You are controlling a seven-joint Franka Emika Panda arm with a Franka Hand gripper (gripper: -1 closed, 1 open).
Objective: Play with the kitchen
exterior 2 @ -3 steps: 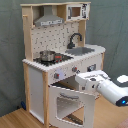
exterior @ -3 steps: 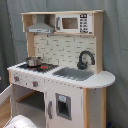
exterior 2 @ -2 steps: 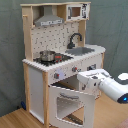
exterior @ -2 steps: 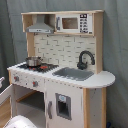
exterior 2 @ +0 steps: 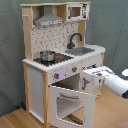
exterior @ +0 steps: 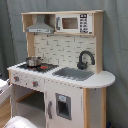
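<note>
Oven door (exterior 2: 71,104) on the kitchen (exterior 2: 60,65) hangs open, arm (exterior 2: 107,82) beside it, probably working it. Pot (exterior 2: 47,55) sits on stovetop. Can't tell fingers' state.

brightness: even, moderate, soft indoor light in both exterior views
shadows: dark inside the open oven cavity (exterior: 31,104), faint shade under the range hood (exterior 2: 48,21)
glare: none strong
sharpness: both views soft, fine detail blurred
edges: no obvious distortion

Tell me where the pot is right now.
The pot sits on the stovetop under the grey range hood; in the second exterior view it lies toward the second exterior view's left of the sink.
</note>
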